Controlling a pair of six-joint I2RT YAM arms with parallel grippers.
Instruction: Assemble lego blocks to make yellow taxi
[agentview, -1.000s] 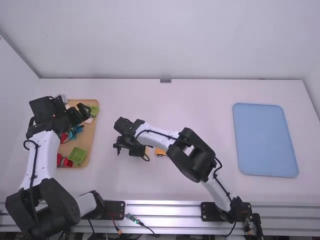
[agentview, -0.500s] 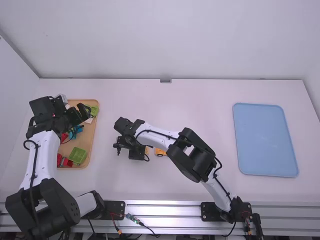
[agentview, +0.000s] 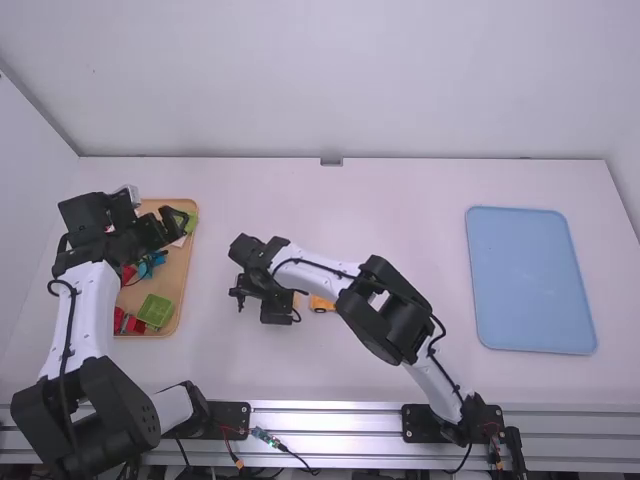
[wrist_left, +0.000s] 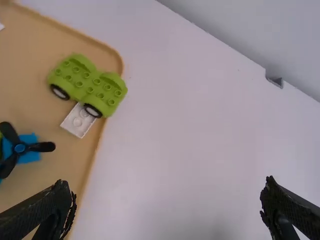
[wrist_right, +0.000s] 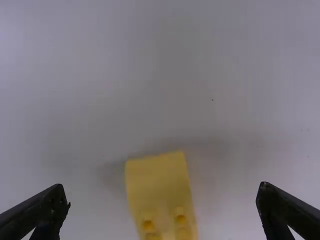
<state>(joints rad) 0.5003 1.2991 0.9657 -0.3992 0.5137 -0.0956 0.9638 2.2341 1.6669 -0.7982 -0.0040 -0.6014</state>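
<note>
Over the table's left-centre, my right gripper (agentview: 260, 300) is low beside a yellow piece (agentview: 321, 304), which the arm partly covers. Seen from the right wrist, a yellow block with studs (wrist_right: 159, 185) lies between the spread fingers of the right gripper (wrist_right: 162, 192), with a gap on both sides. My left gripper (agentview: 168, 229) is above the wooden tray (agentview: 178, 262) at the left. In its wrist view the left gripper (wrist_left: 167, 192) stands open and empty, beside a green wheeled base (wrist_left: 89, 85), a white block (wrist_left: 78, 120) and a blue piece with a black propeller (wrist_left: 20, 148).
Red blocks (agentview: 129, 323) and a green block (agentview: 154, 311) lie in the tray's near end. A blue tray (agentview: 530, 280) rests at the table's right. The right arm stretches across the middle from the lower right.
My right gripper has shifted very slightly to the right, near the yellow piece. The left arm has stayed almost where it was over the tray.
</note>
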